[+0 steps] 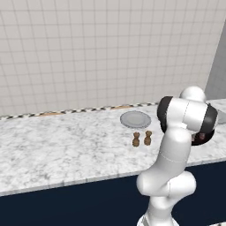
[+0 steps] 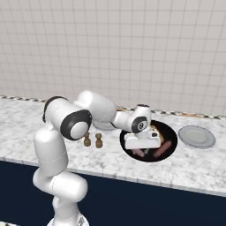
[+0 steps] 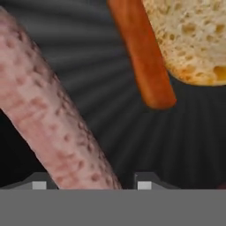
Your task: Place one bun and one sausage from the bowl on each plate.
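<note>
You are at the pick: your gripper is down inside the bowl, its fingers astride the pale sausage and part-way in; whether they grip it yet, you cannot tell. Beyond it lie a redder sausage and a bun. Both plates beside the bowl look bare; get a firm grip, then lift clear.

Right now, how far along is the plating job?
Nothing looks plated yet: the plate by the shakers is bare, and so is the plate right of the bowl. In hand: the gripper is down in the black bowl, with a pale pink sausage running between its fingertips; a firm grip isn't clear. Left: sausages and buns remain in the bowl, so both plates need filling.
</note>
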Robot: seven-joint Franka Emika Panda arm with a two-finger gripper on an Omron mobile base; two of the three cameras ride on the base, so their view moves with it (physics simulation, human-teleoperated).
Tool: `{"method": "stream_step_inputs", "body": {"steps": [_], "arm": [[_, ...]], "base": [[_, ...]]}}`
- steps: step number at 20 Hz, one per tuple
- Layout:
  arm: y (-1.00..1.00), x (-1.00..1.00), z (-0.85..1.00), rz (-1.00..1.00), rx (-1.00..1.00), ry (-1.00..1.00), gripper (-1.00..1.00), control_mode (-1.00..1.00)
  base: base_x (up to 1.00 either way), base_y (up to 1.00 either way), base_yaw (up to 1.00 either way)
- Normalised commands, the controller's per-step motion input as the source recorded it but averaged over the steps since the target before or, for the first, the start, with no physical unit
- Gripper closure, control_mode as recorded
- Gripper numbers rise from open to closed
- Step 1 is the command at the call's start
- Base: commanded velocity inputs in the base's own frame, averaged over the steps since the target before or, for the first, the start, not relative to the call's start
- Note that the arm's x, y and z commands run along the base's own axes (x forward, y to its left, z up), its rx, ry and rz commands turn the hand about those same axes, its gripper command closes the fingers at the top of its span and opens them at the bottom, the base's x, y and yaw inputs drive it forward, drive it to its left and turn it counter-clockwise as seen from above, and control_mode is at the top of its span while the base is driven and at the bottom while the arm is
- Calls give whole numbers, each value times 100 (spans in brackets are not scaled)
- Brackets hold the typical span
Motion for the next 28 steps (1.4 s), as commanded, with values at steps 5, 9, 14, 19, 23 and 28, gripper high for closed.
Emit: {"method": "stream_step_inputs", "body": {"steps": [5,9,14,19,23,28], "arm": [[1,-32,4,0,-6,2,100,-100],[14,-58,100,0,0,-21,100,-100],[67,-81,100,0,-5,-20,100,-100],[67,-72,47,6,-3,-11,100,100],[0,0,0,0,0,0,100,100],[0,0,0,0,0,0,100,100]], "base": [[0,0,0],[0,0,0],[0,0,0],[-20,0,1],[-65,-83,2],[4,-100,0]]}}
